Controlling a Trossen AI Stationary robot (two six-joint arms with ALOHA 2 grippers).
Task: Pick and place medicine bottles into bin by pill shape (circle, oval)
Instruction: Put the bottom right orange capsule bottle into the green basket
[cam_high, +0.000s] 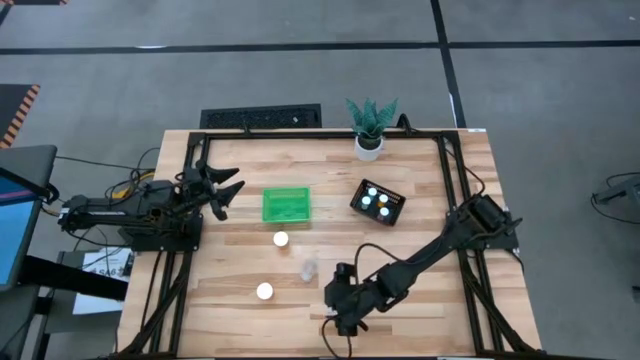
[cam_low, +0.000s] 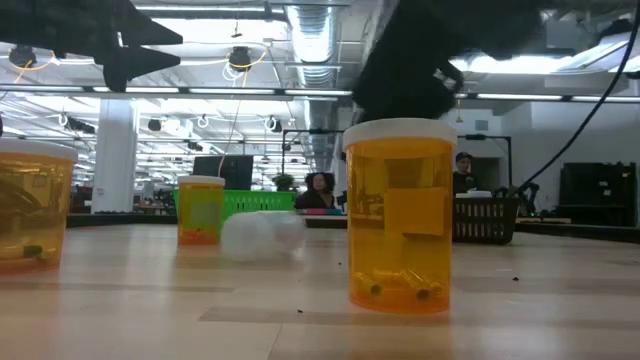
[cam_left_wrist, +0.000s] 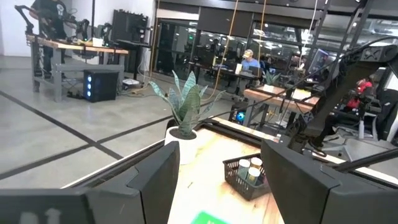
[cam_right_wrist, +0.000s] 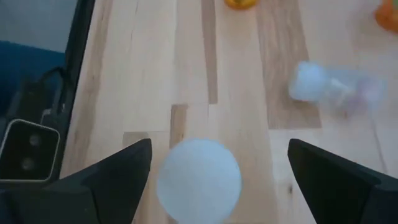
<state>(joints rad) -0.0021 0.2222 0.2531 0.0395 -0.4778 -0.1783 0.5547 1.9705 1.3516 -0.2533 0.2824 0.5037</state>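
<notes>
My right gripper (cam_right_wrist: 219, 146) is open near the table's front edge (cam_high: 340, 322) and points down over an upright orange bottle with a white cap (cam_right_wrist: 198, 173). Its fingers stand on either side of the cap without touching it. The same bottle shows in the low view (cam_low: 400, 215); in the high view the gripper hides it. Two more orange bottles stand upright on the table (cam_high: 281, 239) (cam_high: 264, 291). A clear bottle (cam_high: 308, 268) lies on its side between them and my right gripper. My left gripper (cam_high: 230, 190) is open and empty, raised over the table's left side.
A green bin (cam_high: 286, 205) sits left of centre. A black basket (cam_high: 378, 202) holding several white-capped bottles sits right of it. A white pot with a green plant (cam_high: 369, 130) stands at the far edge. People sit in the room beyond the table.
</notes>
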